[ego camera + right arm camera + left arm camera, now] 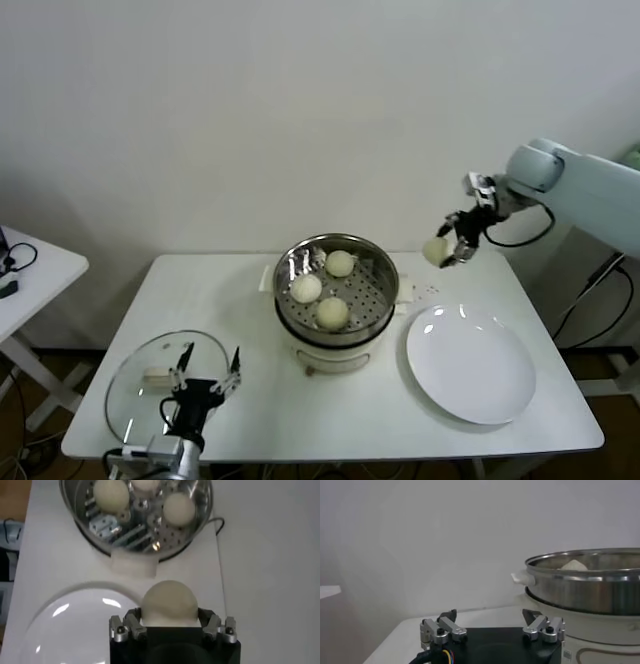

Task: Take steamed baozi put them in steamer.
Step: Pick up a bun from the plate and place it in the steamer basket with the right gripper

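Note:
The steel steamer (384, 278) stands mid-table on its white cooker base and holds three cream baozi (333, 312). My right gripper (449, 250) hangs in the air to the right of the steamer and behind the plate, shut on a fourth baozi (435, 250). From the right wrist that held baozi (169, 603) sits between the fingers (131, 621), with the steamer (90, 532) and its baozi farther off. My left gripper (205, 375) rests open and empty over the glass lid at the front left; in the left wrist view its fingers (451, 624) stand wide apart.
A flat white plate (470, 362) lies bare at the right front of the table. The round glass lid (135, 385) lies at the front left. A small white side table (30, 275) stands off to the left. A wall runs close behind.

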{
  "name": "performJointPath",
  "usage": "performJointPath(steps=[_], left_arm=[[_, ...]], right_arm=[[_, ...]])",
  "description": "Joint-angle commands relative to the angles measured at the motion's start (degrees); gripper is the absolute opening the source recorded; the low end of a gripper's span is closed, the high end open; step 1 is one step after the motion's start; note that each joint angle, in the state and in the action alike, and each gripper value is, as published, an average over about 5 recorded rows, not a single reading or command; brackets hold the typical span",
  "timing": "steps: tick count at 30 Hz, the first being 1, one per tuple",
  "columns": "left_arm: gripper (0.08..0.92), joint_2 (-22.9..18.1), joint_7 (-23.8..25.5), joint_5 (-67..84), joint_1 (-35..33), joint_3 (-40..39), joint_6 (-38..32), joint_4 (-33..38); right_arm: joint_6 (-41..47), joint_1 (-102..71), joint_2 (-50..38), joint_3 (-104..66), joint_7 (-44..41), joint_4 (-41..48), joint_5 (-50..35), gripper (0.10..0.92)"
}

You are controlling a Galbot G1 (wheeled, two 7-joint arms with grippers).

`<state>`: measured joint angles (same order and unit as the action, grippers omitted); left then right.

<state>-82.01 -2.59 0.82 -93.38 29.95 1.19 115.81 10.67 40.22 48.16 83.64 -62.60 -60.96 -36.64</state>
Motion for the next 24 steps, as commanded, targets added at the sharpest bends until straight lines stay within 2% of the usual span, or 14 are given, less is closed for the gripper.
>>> performJointPath(steps=[1,11,24], left_arm=[[0.823,0.00,0.06,0.47,-0.29,-0.06,-0.28,0.45],[0.823,1.04,0.40,3.00,-1.44,1.84,-0.73,1.51],[0.823,0.95,0.42,3.71,-2.40,2.31,-1.51,0.67]], right_arm=[[3.71,9.00,10.62,8.58,1.73,-2.25,-12.58,0.729],[5.58,1.78,15.26,7.64,5.05,-3.31,-11.80,0.729],[5.90,-6.12,15.76,6.86,6.53,-1.24,-8.19,0.729]])
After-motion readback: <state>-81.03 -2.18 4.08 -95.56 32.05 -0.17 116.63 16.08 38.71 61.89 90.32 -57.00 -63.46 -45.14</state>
